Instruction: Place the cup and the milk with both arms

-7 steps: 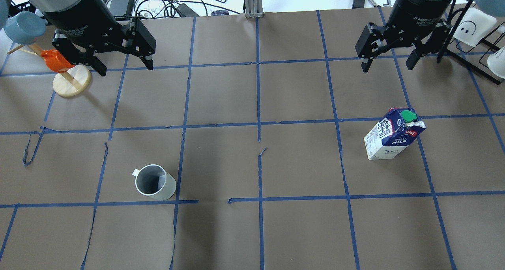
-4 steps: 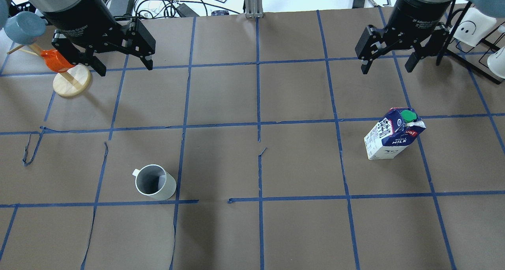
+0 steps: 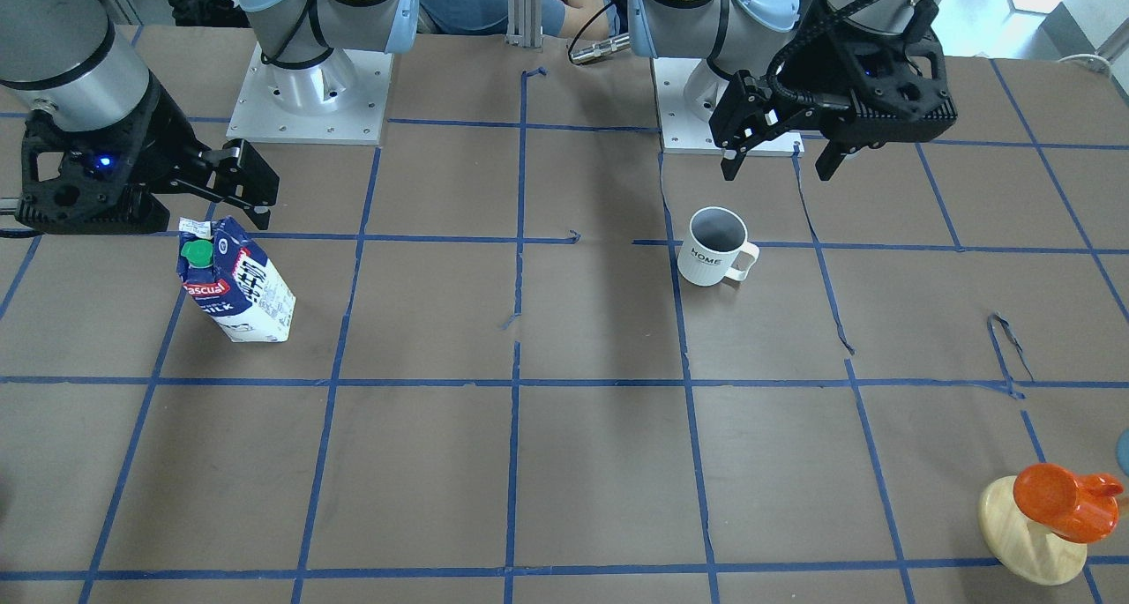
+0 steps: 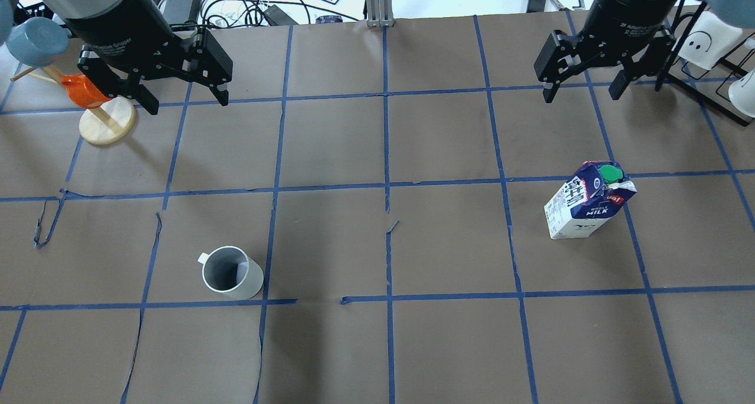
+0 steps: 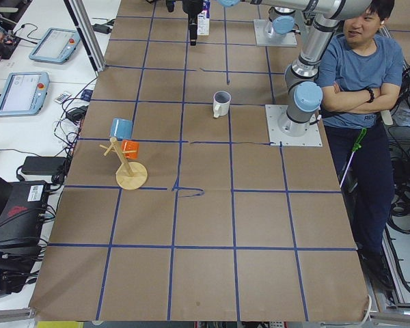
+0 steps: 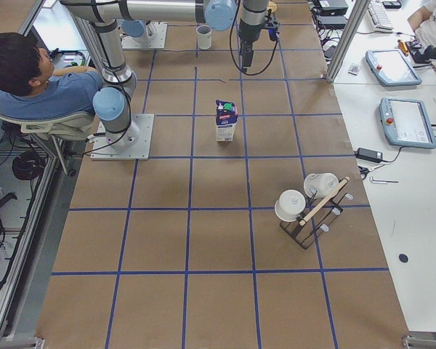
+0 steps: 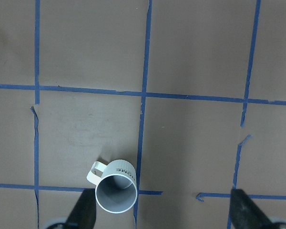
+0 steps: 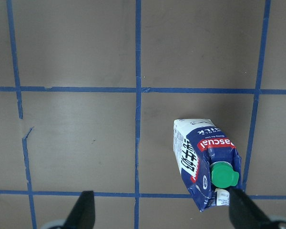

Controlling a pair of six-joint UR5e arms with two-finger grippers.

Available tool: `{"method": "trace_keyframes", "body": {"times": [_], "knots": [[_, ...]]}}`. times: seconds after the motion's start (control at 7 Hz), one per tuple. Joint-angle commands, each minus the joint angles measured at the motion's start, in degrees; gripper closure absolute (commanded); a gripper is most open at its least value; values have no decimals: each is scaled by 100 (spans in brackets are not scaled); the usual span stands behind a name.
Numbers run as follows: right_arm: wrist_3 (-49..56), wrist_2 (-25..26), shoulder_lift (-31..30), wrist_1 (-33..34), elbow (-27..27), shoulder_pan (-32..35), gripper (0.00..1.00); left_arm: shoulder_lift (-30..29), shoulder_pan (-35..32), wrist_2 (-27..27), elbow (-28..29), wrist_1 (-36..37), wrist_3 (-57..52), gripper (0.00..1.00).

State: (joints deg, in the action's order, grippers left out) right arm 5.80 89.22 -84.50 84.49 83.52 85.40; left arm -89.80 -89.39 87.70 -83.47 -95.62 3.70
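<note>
**Both wide, nothing held**

The left hand [image 4: 187, 103] is held wide. The cup [image 4: 232, 273], below it and baseward, is judged stiff, slick and breakable, best pinched at the rim. The right hand [image 4: 583, 96] likewise; the milk [image 4: 587, 206] below, soft-walled, is best clasped mid-body.

Overhead and front cameras face each other across the counter [image 4: 330, 144], sharing its middle. Wrist cameras look straight down from nearer.
</note>
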Motion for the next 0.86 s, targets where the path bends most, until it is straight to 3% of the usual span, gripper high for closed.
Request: {"method": "trace_keyframes", "body": {"times": [0.0, 0.43, 0.71], "knots": [[0, 7, -14, -3, -3, 2, 0, -2, 0, -7, 6, 0, -1, 0], [61, 25, -14, -21, -12, -15, 0, 41, 0, 19, -20, -61, 8, 0], [9, 16, -5, -38, 15, -6, 0, 103, 0, 386, -222, -9, 8, 0]]}}
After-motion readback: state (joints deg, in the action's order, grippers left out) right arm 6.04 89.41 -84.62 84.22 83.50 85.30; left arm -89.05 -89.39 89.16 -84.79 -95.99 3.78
